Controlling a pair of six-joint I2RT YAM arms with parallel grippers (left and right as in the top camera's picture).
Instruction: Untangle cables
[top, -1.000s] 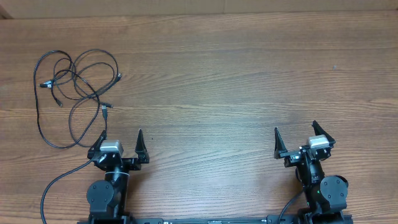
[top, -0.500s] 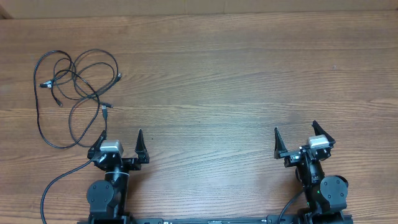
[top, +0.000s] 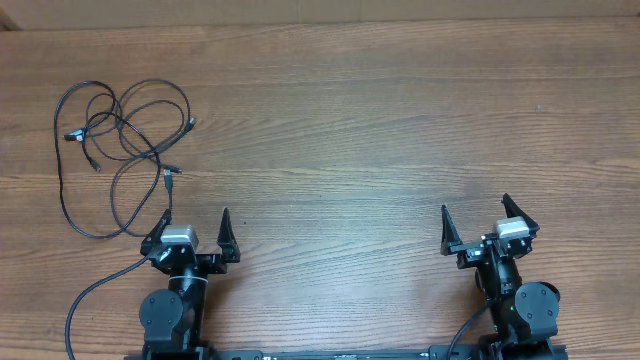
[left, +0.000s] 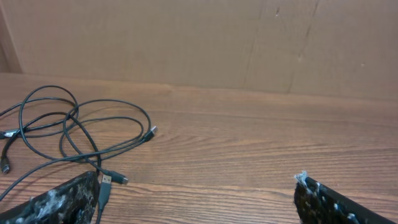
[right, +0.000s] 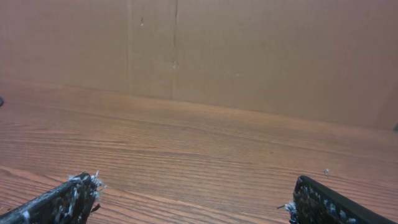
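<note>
Nothing has moved since the earlier frames: both arms sit parked at the near edge of the table (top: 350, 120) and the cables (top: 122, 125) lie as they did. The cables form a loose tangle of thin black loops near the far left corner, strands crossing one another and small plugs sticking out. One strand trails toward the near edge and ends in a plug (top: 170, 180) just beside the left gripper (top: 194, 216); whether they touch I cannot tell. The left gripper is released, its jaws spread wide and grasping nothing. The right gripper (top: 475, 205), toward the near right corner, is likewise spread wide over bare wood, well apart from the cables
</note>
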